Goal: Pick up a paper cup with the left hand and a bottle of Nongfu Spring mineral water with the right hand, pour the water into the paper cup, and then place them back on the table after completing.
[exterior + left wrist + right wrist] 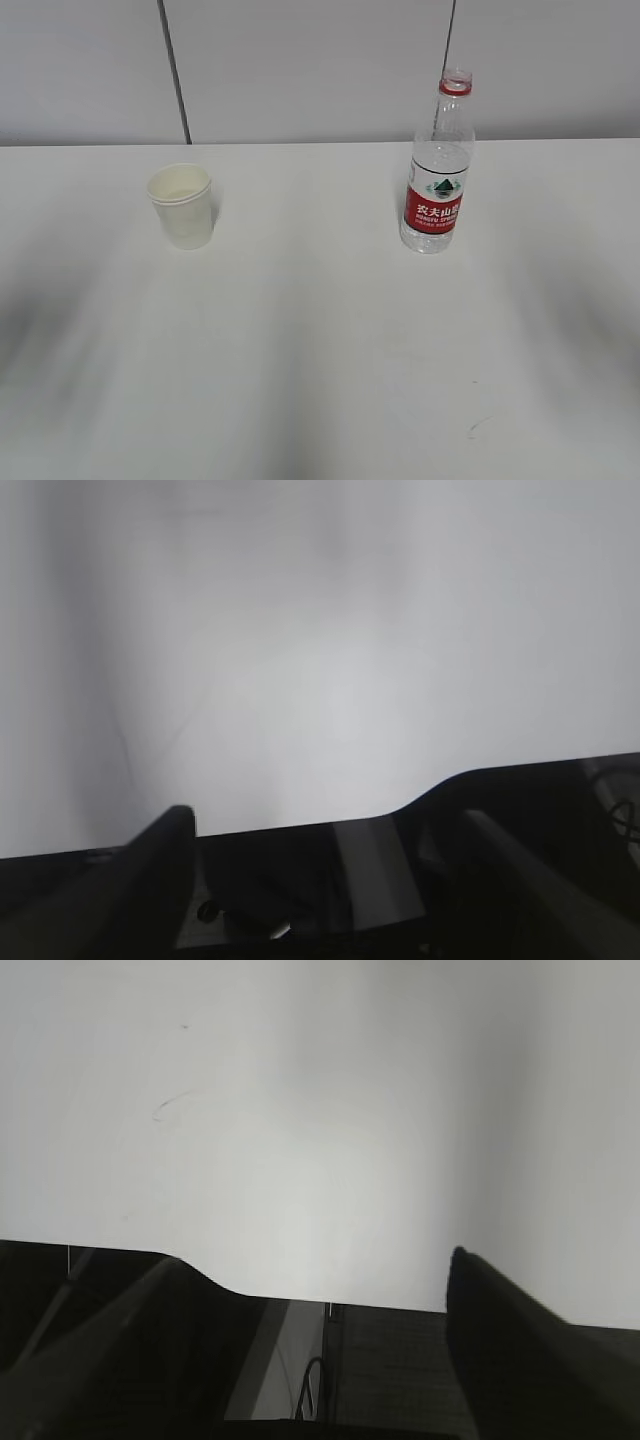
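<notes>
A white paper cup (182, 206) stands upright on the white table (320, 350) at the left. A clear Nongfu Spring bottle (438, 165) with a red label stands upright at the right, with clear water (440, 160) reaching to about its shoulder. Neither gripper shows in the exterior view. In the left wrist view the left gripper (330, 850) is open and empty, its dark fingers (165, 865) wide apart over the table's near edge. In the right wrist view the right gripper (315, 1295) is open and empty, its fingers (480, 1310) also spread over the table's edge. Cup and bottle are out of both wrist views.
A grey panelled wall (320, 60) stands behind the table's far edge. A faint scratch (478, 425) marks the tabletop near the front right; it also shows in the right wrist view (170, 1105). Dark floor and cables lie below the table's edge (320, 1380).
</notes>
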{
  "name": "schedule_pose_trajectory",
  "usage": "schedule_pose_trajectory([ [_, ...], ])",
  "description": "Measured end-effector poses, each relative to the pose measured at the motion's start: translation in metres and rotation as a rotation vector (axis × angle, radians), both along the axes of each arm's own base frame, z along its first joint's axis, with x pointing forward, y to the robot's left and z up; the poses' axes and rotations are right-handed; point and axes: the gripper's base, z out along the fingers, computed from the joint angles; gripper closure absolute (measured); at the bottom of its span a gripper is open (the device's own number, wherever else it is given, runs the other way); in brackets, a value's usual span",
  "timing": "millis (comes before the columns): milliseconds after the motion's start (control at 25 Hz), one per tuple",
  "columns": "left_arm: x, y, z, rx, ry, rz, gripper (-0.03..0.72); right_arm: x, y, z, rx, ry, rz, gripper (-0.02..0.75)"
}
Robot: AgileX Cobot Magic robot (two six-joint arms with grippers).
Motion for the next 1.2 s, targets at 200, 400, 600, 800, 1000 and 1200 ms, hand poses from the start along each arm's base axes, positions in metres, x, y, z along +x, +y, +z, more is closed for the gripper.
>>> schedule_pose_trajectory([
  [200,-0.033,0.008,0.023,-0.031,-0.135,-0.001,0.210,-0.030,-0.003,0.012,0.007,-0.091,0.013,0.150],
  [400,-0.069,0.016,0.051,-0.071,-0.309,-0.001,0.210,-0.067,-0.008,0.012,0.014,-0.168,0.017,0.150],
  [600,-0.110,0.027,0.072,-0.109,-0.494,-0.001,0.221,-0.109,-0.012,0.007,0.025,-0.286,0.025,0.150],
  [800,-0.149,0.037,0.071,-0.126,-0.627,0.001,0.228,-0.146,-0.017,0.006,0.039,-0.432,0.028,0.150],
  [1000,-0.180,0.044,0.054,-0.150,-0.733,0.002,0.229,-0.175,-0.020,-0.001,0.035,-0.561,0.056,0.150],
  [1200,-0.202,0.049,0.035,-0.178,-0.855,0.002,0.239,-0.200,-0.023,-0.011,0.016,-0.682,0.099,0.150],
])
